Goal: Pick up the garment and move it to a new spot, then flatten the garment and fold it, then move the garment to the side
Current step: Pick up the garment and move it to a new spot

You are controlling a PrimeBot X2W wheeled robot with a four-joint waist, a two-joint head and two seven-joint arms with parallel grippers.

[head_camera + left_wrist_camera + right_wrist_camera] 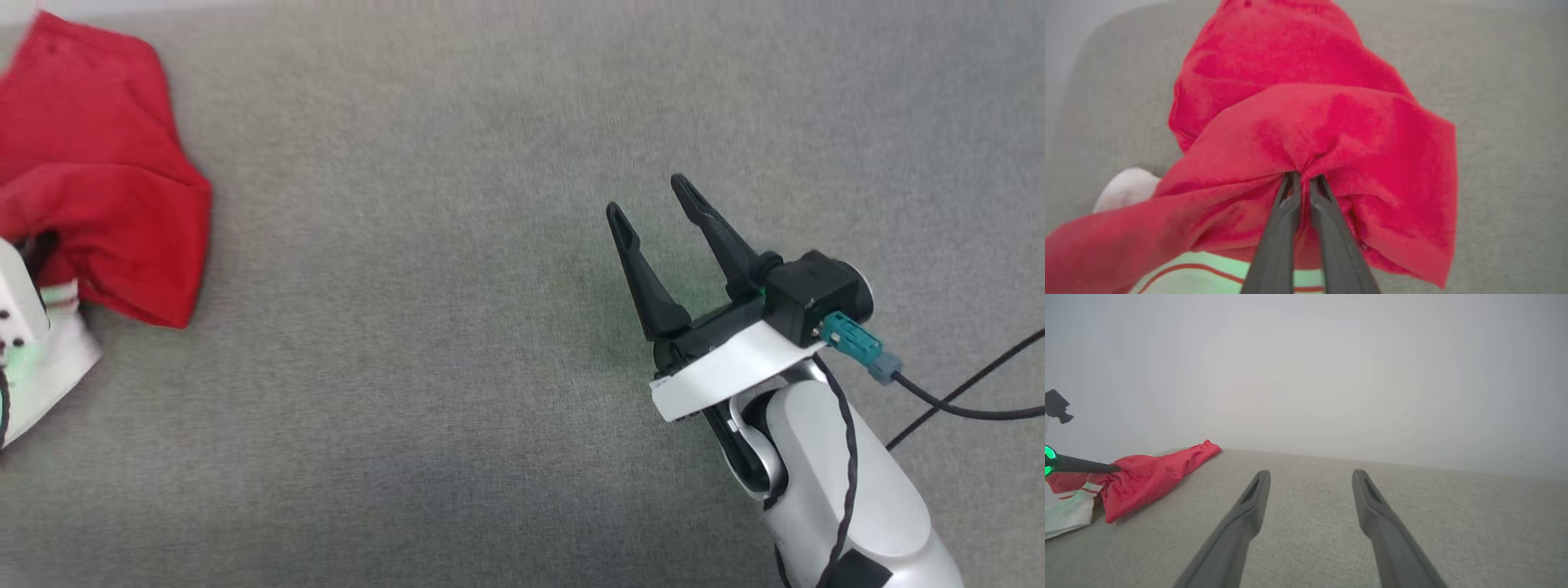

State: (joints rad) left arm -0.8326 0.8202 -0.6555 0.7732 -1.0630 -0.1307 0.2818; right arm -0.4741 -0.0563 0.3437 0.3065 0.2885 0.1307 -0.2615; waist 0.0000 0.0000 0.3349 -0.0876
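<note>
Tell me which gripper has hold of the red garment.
The left gripper: its fingers are pinched together on a bunched fold of the garment, while the right gripper hangs open over the grey surface.

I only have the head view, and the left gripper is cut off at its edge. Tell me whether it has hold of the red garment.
Observer: In the left wrist view, the left gripper has both fingers pinched together on a bunched fold of the garment.
Operator: Report what lies under that fold.
Observer: A white panel with a thin red stripe shows just below the fingers.
Operator: Describe the garment's far end.
Observer: In the right wrist view it tapers to a point near the back edge of the grey surface.
</note>
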